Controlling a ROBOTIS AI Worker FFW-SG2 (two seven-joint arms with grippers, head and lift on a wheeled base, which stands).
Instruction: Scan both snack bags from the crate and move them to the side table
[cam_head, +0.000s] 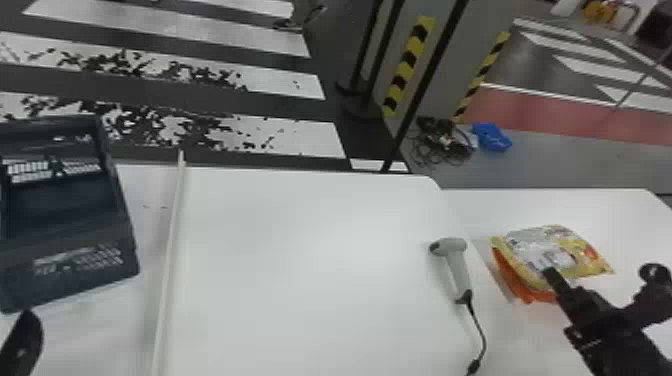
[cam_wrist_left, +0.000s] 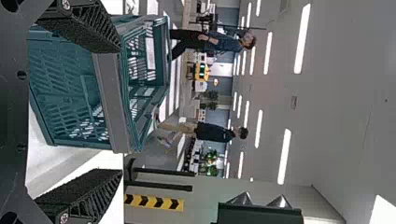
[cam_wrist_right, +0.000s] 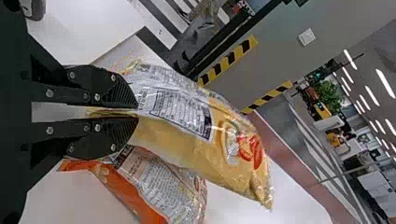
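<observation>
Black fingers of my right gripper (cam_wrist_right: 137, 112) are clenched on a crimped edge of the yellow bag (cam_wrist_right: 191, 151), over the side table (cam_head: 632, 215). Beneath and partly hidden by it lies the orange bag (cam_wrist_right: 154, 189). I judge this the last placing, with little left but to let go and withdraw.

Letting go is where it could go wrong. Part of the yellow bag lies over the orange one, so it might slide off slick film once freed. If I pull away before my grip is fully loosened, the thin edge could snag and drag both bags. A swing back towards the main table (cam_head: 320, 250) could clip the scanner (cam_head: 459, 265), near the edge beside the bags, or hook its cable (cam_head: 481, 330). My left gripper (cam_wrist_left: 122, 112) stands parted and holding nothing beside the crate (cam_head: 75, 257); a careless shift could catch the rim and nudge it.

Both tabletops are smooth and white, and a pale raised strip (cam_head: 171, 250) runs between crate and scanner. Beyond are a floor with worn white stripes (cam_head: 280, 137), a grey wall (cam_wrist_right: 275, 51) with black-and-yellow tape (cam_wrist_right: 229, 59), a blue bundle (cam_head: 492, 137) near tangled cords (cam_head: 440, 145), and ceiling lights (cam_wrist_left: 302, 39).
</observation>
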